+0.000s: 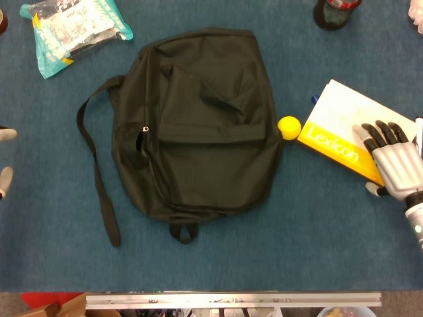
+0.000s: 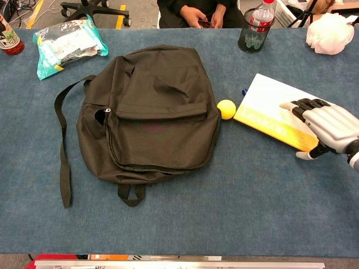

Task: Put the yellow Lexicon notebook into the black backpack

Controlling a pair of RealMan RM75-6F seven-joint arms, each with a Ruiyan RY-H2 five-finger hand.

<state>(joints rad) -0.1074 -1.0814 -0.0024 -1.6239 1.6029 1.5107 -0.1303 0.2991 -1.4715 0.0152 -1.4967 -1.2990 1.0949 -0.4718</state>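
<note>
The Lexicon notebook (image 1: 344,139) lies flat on the blue table (image 1: 277,244), white with a yellow band bearing its name, just right of a yellow ball (image 1: 289,127) beside the unzipped black backpack (image 1: 198,125). The right hand (image 1: 391,158) rests palm-down on the notebook's right end, fingers extended, thumb off the near edge, gripping nothing. Only fingertips of the left hand (image 1: 5,155) show at the left edge, apart.

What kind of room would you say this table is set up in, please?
Probably an office or lab workspace: the blue table has a wheeled office chair behind it, yellow tape marks the floor, and a seated person waits at the far edge.
</note>
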